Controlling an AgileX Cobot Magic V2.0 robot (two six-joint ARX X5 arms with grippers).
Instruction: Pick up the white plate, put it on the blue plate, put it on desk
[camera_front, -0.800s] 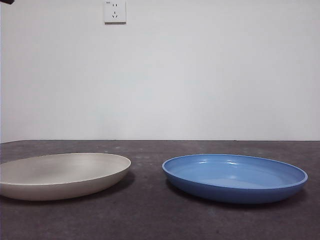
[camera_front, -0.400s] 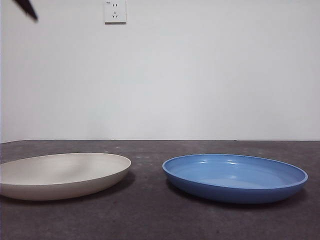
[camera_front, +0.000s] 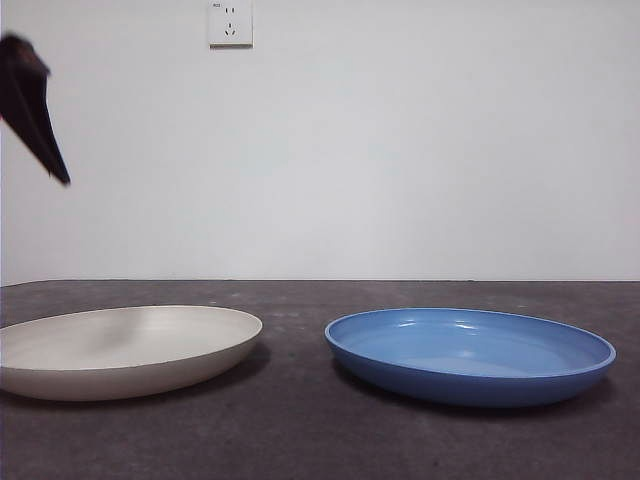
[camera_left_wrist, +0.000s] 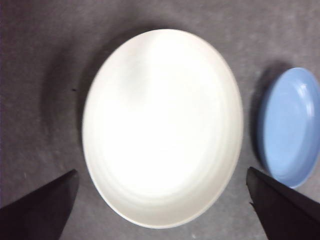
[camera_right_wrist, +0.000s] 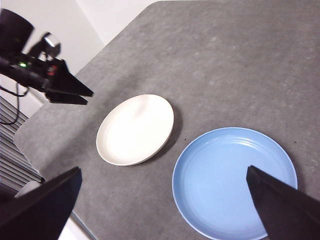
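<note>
Spread wide, my left gripper (camera_left_wrist: 160, 200) hangs above the white plate (camera_left_wrist: 162, 125), its two black jaws apart at either side of the plate's near rim in the left wrist view, touching nothing. From the front I see it only as a dark tip (camera_front: 35, 110) high at the side edge, well above the plate (camera_front: 125, 348); the right wrist view shows the same arm (camera_right_wrist: 50, 82) hovering off the plate's far side, over the desk (camera_right_wrist: 240, 65). Between the jaws and the plate I see nothing in the way. White plate lies flat and upright on the dark speckled desk (camera_front: 300, 430), bare inside. Just beside it, apart by a strip of tabletop and not touching, sits the blue plate (camera_front: 470, 355), also flat and bare, glossy with a raised rim; it shows at the edge of the left wrist view (camera_left_wrist: 292, 127). My right gripper (camera_right_wrist: 165, 205) waits high over the blue plate (camera_right_wrist: 232, 180), jaws likewise parted and holding nothing. Behind the desk stands a plain white wall with a wall socket (camera_front: 230, 22) mounted high up.
</note>
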